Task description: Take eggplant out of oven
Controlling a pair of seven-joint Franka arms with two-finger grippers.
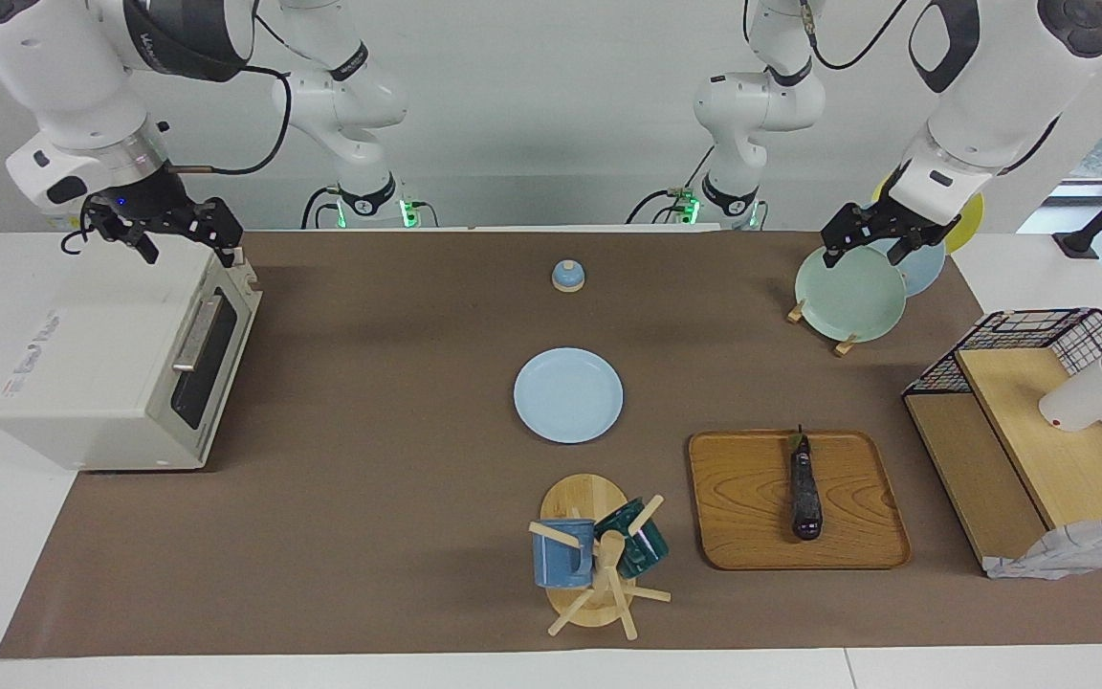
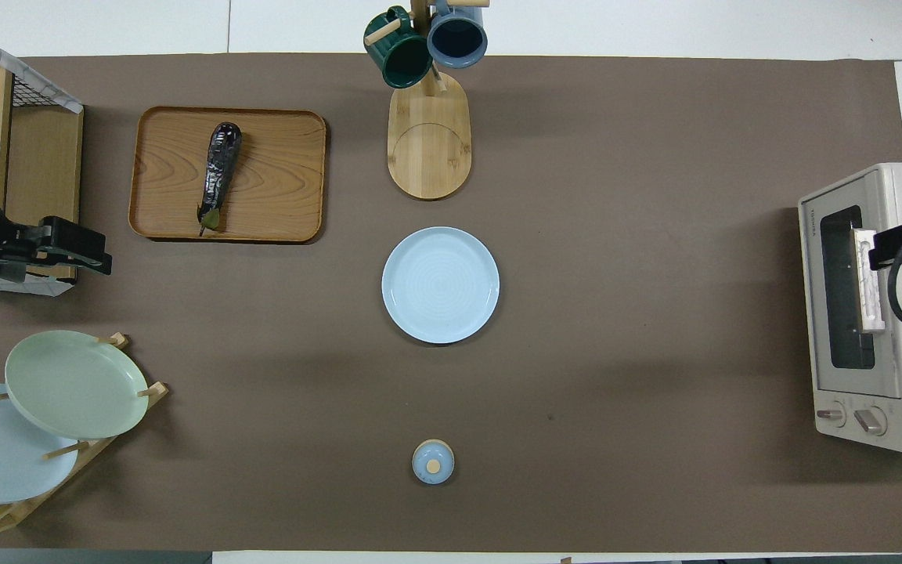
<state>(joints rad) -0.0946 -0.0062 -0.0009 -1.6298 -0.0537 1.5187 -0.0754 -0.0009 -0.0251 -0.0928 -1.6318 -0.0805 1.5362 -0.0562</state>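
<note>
The left gripper hangs with fingers spread wide and empty over the green plate in its rack; the right gripper, likewise wide and empty, hangs over the oven, whose door is shut; its grey top lettering is unreadable; the eggplant lies on the wooden tray, with the mug rack and a blue plate between tray and oven.

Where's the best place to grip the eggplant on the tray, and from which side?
Grip the eggplant mid-body, from straight above. It lies flat on the tray, long axis running toward and away from the robots, so set the fingers across its slim width.
</note>
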